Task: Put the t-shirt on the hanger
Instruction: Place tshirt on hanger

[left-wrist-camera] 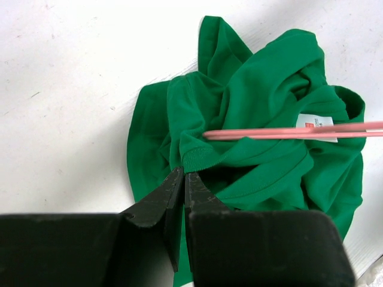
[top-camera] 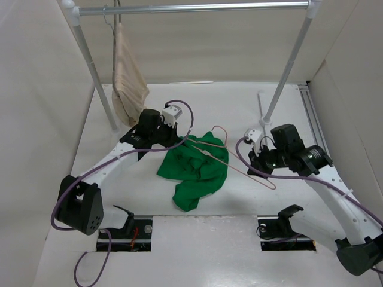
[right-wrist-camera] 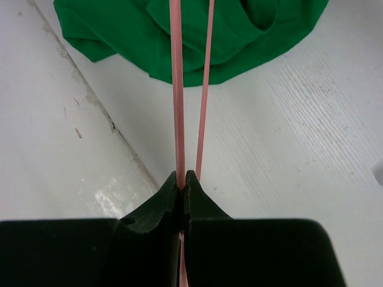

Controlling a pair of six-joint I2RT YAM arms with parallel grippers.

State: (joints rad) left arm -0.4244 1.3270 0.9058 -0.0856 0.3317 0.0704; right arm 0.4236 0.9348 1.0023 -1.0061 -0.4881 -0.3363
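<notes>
Left gripper (left-wrist-camera: 182, 176), tips pressed together, appears to pinch the ribbed collar at the far-left edge of the crumpled t-shirt (top-camera: 194, 164) on the table (top-camera: 119, 179). The hanger (right-wrist-camera: 175, 89) lies across the shirt, its long axis running right and nearward to the right gripper (right-wrist-camera: 184, 179), which is clamped on its wire. No containers.

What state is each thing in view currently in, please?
t-shirt: crumpled on the table, not yet hung.
hanger: reaching across the t-shirt, one end held.
left gripper: shut, apparently pinching the t-shirt's collar.
right gripper: shut on the hanger.
beige cloth: hanging from the rail.
</notes>
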